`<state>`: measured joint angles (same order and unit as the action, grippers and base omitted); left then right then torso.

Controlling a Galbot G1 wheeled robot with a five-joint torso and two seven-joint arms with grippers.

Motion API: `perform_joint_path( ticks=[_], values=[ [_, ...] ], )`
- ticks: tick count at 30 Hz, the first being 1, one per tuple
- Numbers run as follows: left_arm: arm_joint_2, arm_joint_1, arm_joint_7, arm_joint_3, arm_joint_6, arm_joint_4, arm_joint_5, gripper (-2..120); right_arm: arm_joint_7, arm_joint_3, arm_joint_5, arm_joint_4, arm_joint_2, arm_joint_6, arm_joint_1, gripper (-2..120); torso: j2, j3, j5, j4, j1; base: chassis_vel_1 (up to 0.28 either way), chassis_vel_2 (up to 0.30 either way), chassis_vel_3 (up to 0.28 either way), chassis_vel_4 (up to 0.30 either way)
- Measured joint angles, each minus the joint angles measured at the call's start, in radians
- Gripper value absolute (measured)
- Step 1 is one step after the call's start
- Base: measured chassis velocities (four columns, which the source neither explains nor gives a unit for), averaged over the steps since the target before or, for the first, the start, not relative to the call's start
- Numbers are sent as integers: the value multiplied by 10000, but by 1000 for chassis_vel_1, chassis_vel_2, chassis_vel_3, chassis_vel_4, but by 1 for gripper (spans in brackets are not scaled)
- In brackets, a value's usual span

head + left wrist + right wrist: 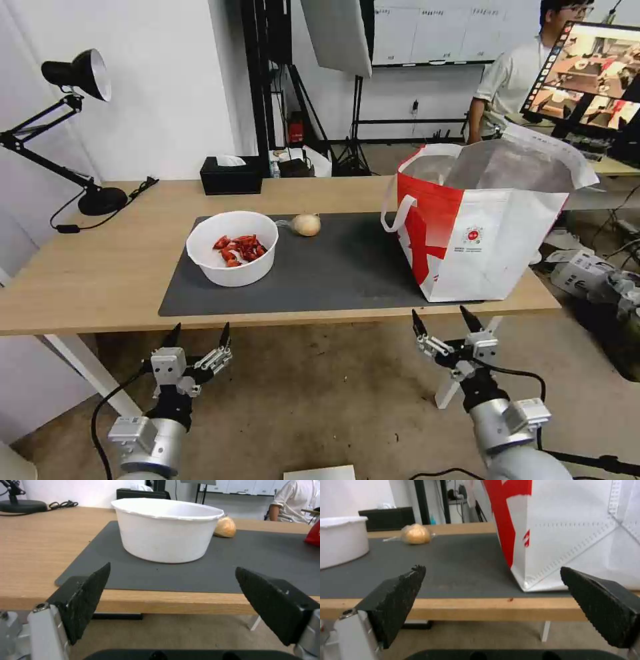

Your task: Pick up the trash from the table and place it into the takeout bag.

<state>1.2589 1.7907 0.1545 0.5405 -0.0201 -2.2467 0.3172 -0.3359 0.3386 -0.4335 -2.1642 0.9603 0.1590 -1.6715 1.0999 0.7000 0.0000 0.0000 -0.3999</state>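
Head view: the white bowl (232,248) and wrapped lump (307,225) are being kept on the tabletop (87,280) mat, beside the takeout bag (480,227). Both the left gripper (198,335) and right gripper (443,320) are being held spread wide, empty. The bowl's scraps could be spilled if tipped.

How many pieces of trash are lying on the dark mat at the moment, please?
2: the white bowl of red scraps on the mat's left part, and the beige wrapped lump just behind it to its right. The takeout bag might hide others.
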Motion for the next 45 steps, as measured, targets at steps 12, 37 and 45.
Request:
perform_joint_path(
  ticks=[12,37,45],
  values=[
    [40,47,-11,-9,7,-43,-64,100,-349,-195,95,-4,153,-210,-81,100,0,0,0,0,0,0,0,0,0],
    [59,69,-36,40,16,-155,-34,100,299,-757,34,-172,31,-126,382,100,0,0,1,-1,0,0,0,0,0],
    [22,95,-35,66,17,-190,-29,100,1756,-1303,-1234,-120,-800,-89,2403,100,0,2,1,1,0,0,0,0,0]
  ],
)
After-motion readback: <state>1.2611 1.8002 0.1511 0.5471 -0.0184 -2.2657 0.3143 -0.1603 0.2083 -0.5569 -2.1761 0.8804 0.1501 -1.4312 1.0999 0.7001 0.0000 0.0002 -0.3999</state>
